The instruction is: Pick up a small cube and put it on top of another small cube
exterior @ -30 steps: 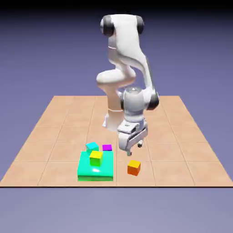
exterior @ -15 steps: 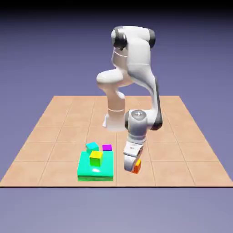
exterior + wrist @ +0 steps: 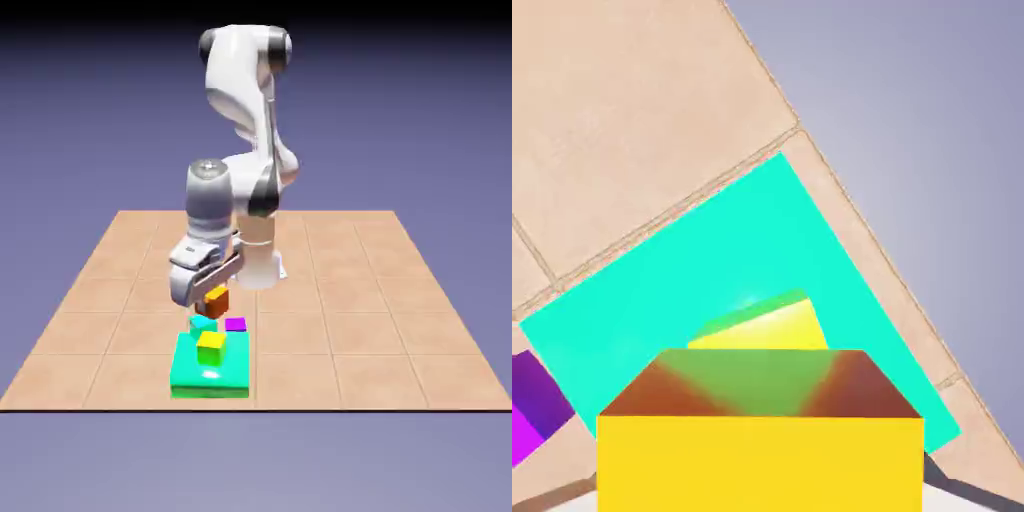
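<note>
The small orange cube (image 3: 217, 300) hangs in the air with my gripper (image 3: 208, 296) shut on it. It is just above and behind a small teal cube (image 3: 203, 323) and a magenta cube (image 3: 235, 324) on the table. A yellow-green cube (image 3: 211, 346) sits on a wide teal-green block (image 3: 210, 377) in front of them. In the hand view the held cube (image 3: 760, 450) fills the bottom and hides my fingertips. Beyond it show the yellow-green cube (image 3: 767, 325), the wide block (image 3: 692, 280) and a corner of the magenta cube (image 3: 532, 412).
The tiled tabletop (image 3: 380, 300) ends in a front edge just past the wide block. The arm's base (image 3: 262, 265) stands at the back middle. In the hand view the table edge (image 3: 882, 250) runs diagonally, with the backdrop beyond.
The gripper dropped onto the orange cube at the exterior view's front right, shut on it, then lifted and carried it left to above the cluster of cubes.
</note>
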You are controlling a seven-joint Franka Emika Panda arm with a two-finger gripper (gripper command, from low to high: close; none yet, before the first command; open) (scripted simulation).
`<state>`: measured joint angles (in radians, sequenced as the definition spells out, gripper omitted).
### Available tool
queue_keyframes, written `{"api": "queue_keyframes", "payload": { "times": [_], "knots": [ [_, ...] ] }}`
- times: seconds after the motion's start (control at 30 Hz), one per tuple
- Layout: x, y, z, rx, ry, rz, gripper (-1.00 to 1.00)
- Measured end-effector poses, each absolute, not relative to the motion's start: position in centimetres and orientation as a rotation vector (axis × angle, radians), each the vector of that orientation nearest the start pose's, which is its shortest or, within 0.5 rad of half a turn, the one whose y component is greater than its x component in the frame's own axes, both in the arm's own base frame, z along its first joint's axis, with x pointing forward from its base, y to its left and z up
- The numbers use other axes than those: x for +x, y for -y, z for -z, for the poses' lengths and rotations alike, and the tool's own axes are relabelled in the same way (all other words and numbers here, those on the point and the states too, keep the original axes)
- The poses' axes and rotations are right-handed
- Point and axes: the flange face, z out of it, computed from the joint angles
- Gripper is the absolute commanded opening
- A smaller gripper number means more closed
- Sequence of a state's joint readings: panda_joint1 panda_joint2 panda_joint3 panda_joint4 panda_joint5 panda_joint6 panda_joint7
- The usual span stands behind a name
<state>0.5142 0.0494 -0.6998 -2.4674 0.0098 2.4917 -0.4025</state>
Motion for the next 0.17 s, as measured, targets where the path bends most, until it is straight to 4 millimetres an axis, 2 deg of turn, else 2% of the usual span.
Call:
{"api": "queue_keyframes", "payload": {
  "times": [0.07,0.1,0.17],
  "knots": [
    [46.5,9.2,-25.2,-3.149,0.323,-0.034,-1.00],
    [46.4,9.3,-24.5,-3.150,0.321,-0.035,1.00],
    [46.4,9.3,-24.5,-3.151,0.321,-0.033,1.00]
  ]
}}
